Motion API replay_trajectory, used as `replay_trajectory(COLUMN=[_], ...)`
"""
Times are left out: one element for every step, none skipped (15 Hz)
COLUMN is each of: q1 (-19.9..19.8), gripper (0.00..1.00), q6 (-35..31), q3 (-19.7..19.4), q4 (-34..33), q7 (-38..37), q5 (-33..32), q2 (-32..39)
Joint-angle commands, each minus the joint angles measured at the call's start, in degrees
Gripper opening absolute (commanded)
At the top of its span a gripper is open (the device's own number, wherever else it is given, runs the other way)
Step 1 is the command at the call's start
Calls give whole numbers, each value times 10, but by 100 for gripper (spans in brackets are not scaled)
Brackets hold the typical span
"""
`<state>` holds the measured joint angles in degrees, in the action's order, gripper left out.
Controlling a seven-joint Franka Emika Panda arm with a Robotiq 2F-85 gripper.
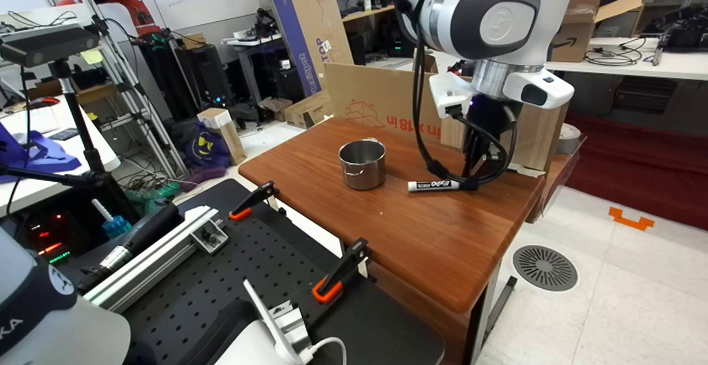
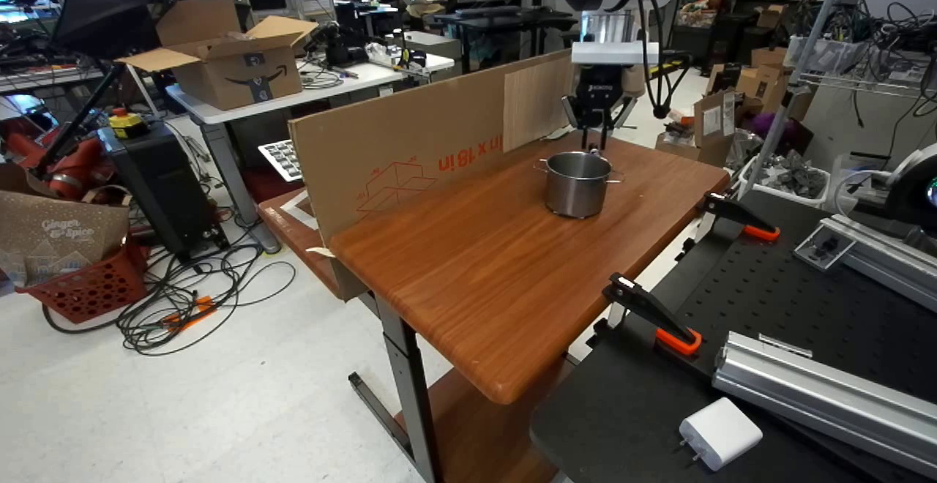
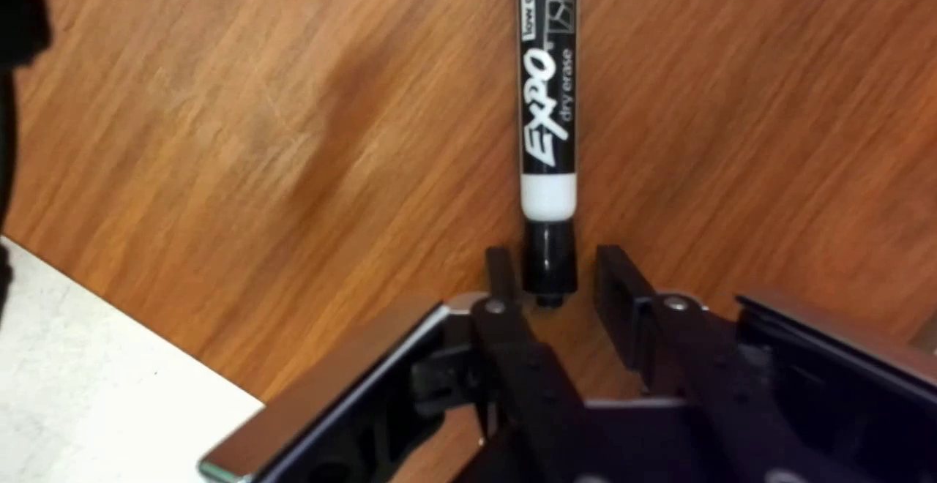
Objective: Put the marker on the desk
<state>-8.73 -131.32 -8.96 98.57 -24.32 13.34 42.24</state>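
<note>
So, at the far left of an exterior view, a brown package point(image 2: 66, 230) is displaying the words “Ginger & Spice” above a red basket point(image 2: 91, 296). To its right, an open carton point(image 2: 212, 84) is showing a curved arrow, and next a cardboard panel point(image 2: 410, 139) is standing along the tabletop point(image 2: 468, 271), its red print, “in x 18 in”, appearing upside down in both exterior views. Farther right, a metal pot point(image 2: 575, 190) is standing upright on the tabletop. The marker point(image 1: 434, 186) is lying flat on that same tabletop, to the right of the pot and apart from it in an exterior view. Its label is reading “EXPO”, “dry erase” and “low odor” in the wrist view, while a word starting “chise” is running out of the picture's top. At the marker's dark end, the end effector point(image 3: 554, 271) is pointing down, its fingers spread a little wider than the marker and standing to either side with a gap showing, so it is gripping nothing. Rightmost, two black clamps point(image 2: 648, 309) with orange ends are sitting along the edge of a perforated black board point(image 2: 790, 278).
</note>
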Motion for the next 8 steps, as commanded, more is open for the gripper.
replay_trajectory(q1=[7, 7, 7, 7, 6, 6, 6, 5], gripper=[66, 73, 81, 88, 95, 100, 100, 100], q6=[4, 4, 5, 6, 11, 15, 17, 19], q3=[-8, -8, -7, -7, -6, -6, -6, -5], q4=[-21, -22, -22, -22, -21, -19, -12, -7], q7=[-17, -18, -18, -17, -15, -13, -9, -6], q5=[-2, -2, -2, -2, -2, -3, -4, -4], q2=[15, 15, 13, 13, 9, 7, -2, -7])
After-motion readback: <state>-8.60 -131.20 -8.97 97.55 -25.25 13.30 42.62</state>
